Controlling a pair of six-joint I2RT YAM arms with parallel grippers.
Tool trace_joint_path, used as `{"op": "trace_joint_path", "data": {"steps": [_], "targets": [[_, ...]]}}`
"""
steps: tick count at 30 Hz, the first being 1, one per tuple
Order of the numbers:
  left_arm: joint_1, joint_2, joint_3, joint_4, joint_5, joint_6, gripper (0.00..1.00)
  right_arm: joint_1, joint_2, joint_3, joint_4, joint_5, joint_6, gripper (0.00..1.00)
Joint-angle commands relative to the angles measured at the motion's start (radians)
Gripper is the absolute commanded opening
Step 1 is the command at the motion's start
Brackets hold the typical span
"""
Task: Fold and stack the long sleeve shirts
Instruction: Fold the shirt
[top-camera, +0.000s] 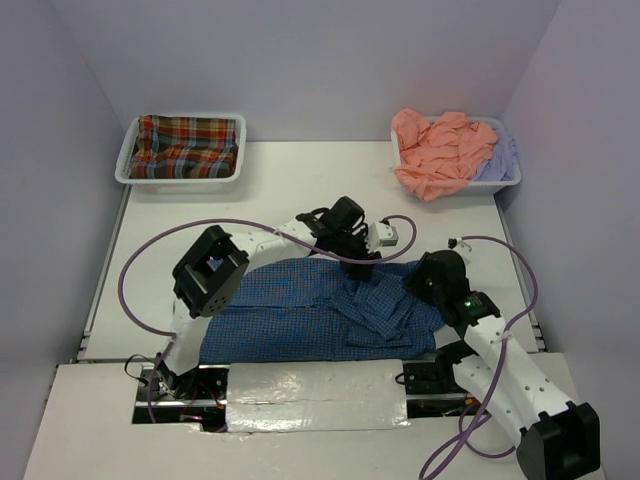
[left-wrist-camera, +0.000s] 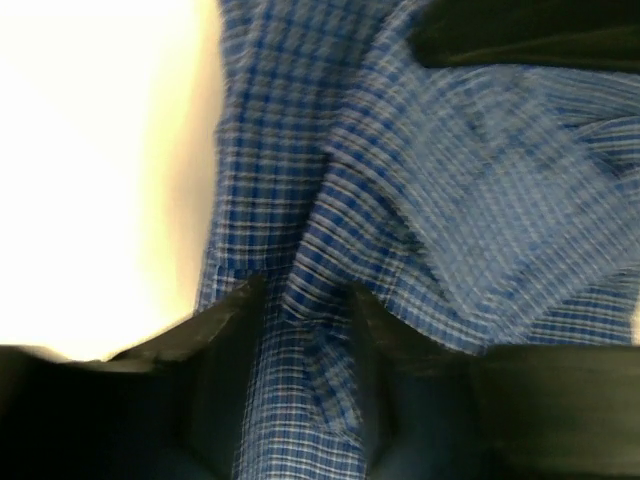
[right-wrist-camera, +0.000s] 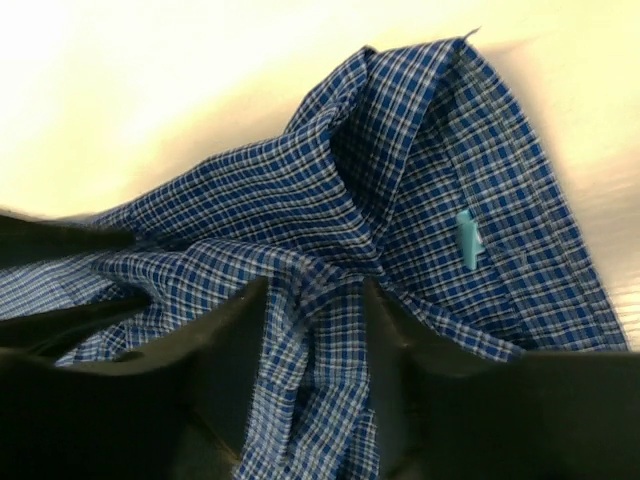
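white table (top-camera: 300, 190) under pale walls, with both arm bases at its near edge. just past them the blue shirt (top-camera: 290, 310) with fine checks lies spread flat across the near middle of the table, its right part rumpled into folds. the left gripper (left-wrist-camera: 305, 295) reaches over to the shirt's far right part, fingers parted, open astride a raised ridge of the cloth. the right gripper (right-wrist-camera: 315, 290) is down on the rumpled right end, also open, with a bunched fold between its fingers and a small turquoise tag (right-wrist-camera: 467, 240) on the cloth beyond. at the far left a white tray (top-camera: 125, 165) holds the red-green plaid shirt (top-camera: 185, 148); the far right tray (top-camera: 512, 180) holds the salmon shirt (top-camera: 440, 150) heaped beside the lavender shirt (top-camera: 497, 158).
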Motion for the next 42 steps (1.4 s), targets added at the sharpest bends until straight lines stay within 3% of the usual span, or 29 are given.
{"op": "trace_joint_path", "data": {"steps": [1, 5, 8, 9, 15, 21, 27, 31, 33, 36, 37, 42], "targets": [[-0.003, 0.020, 0.053, -0.016, -0.081, 0.001, 0.58, -0.006, -0.019, 0.046, 0.004, 0.058, -0.012, 0.57], [-0.003, -0.012, 0.076, -0.050, -0.102, -0.002, 0.74, -0.004, -0.046, 0.097, -0.047, 0.086, -0.035, 0.59], [-0.004, -0.055, 0.096, -0.088, -0.110, 0.003, 0.80, -0.003, -0.067, 0.133, -0.075, 0.071, -0.046, 0.57], [-0.004, -0.075, 0.105, -0.111, -0.118, 0.007, 0.98, 0.000, -0.073, 0.144, -0.087, 0.063, -0.043, 0.53], [-0.003, -0.169, 0.121, -0.199, -0.144, 0.038, 0.99, 0.034, -0.113, 0.120, -0.057, -0.008, 0.004, 0.25], [0.054, -0.278, 0.032, -0.292, -0.236, 0.076, 0.99, 0.035, 0.057, 0.028, 0.129, -0.132, 0.026, 0.02], [0.294, -0.367, -0.132, -0.381, -0.287, 0.144, 0.99, 0.034, 0.181, -0.031, 0.244, -0.161, 0.047, 0.00], [0.599, -0.391, -0.233, -0.404, -0.241, 0.185, 0.99, 0.019, 0.279, -0.020, 0.258, -0.134, 0.046, 0.00], [0.680, -0.410, -0.261, -0.407, -0.260, 0.208, 0.99, 0.019, 0.312, -0.005, 0.251, -0.129, 0.038, 0.00], [0.788, -0.454, -0.339, -0.391, -0.329, 0.285, 0.99, 0.020, 0.272, 0.067, 0.186, -0.094, 0.009, 0.14], [0.809, -0.478, -0.350, -0.390, -0.329, 0.299, 0.99, 0.019, 0.229, 0.089, 0.154, -0.077, -0.006, 0.28], [0.951, -0.491, -0.353, -0.409, -0.279, 0.349, 0.99, 0.017, 0.085, 0.238, -0.148, 0.027, -0.016, 0.68]]}}
